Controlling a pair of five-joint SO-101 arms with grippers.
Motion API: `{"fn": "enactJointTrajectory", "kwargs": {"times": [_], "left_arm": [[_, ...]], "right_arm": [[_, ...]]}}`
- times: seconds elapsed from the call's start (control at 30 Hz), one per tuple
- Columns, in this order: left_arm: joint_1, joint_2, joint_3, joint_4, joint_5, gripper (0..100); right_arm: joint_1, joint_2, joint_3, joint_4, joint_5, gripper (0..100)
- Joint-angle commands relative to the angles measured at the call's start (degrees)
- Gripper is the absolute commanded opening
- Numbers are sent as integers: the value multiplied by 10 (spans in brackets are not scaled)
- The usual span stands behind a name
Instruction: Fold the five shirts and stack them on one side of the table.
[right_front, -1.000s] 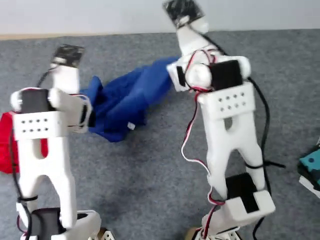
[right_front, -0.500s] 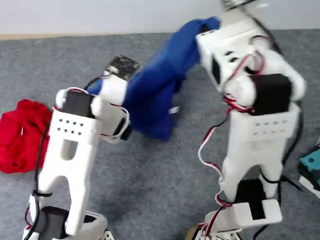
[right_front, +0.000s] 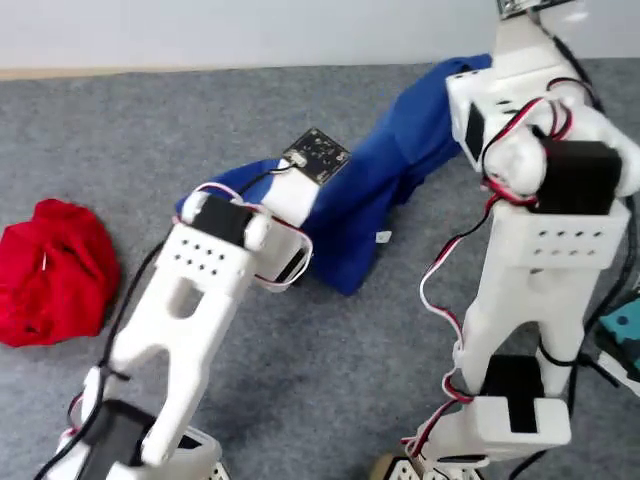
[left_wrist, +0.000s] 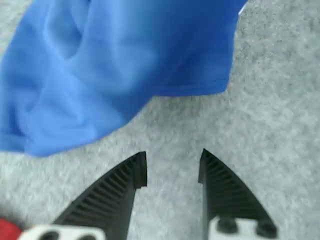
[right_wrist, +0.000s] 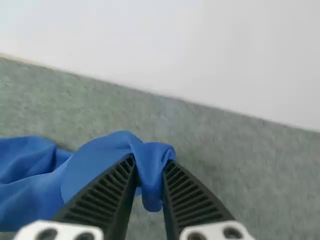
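Desk (right_front: 330, 390) surface is grey and fuzzy, and it carries everything I work with. On it the blue shirt (right_front: 385, 190) is the biggest item. It is stretched in a long crumpled band, from the right tool (right_wrist: 149, 165) near the far edge of the desk to just in front of the left tool (left_wrist: 172, 155). My right tool is clamped on a bunched fold of this shirt and holds that end up above the desk. My left tool has its fingers apart and grey desk shows between them; the hem of the blue shirt lies just ahead of the tips, not touching. The red shirt (right_front: 55, 275) is a crumpled heap well apart from the left tool, on its outer side. A small teal object (right_front: 622, 325) sits at the desk edge beside the right arm.
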Motion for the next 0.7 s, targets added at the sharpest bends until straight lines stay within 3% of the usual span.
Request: {"fn": "enactJointTrajectory", "kwargs": {"times": [0.0,0.43,0.67], "left_arm": [[4,55,-3,-47,-4,180],[107,175,-5,-141,-4,180],[106,263,-79,-158,-4,183]], "right_arm": [[21,5,-2,7,3,10],[23,25,-2,21,5,10],[22,25,-2,26,5,10]]}}
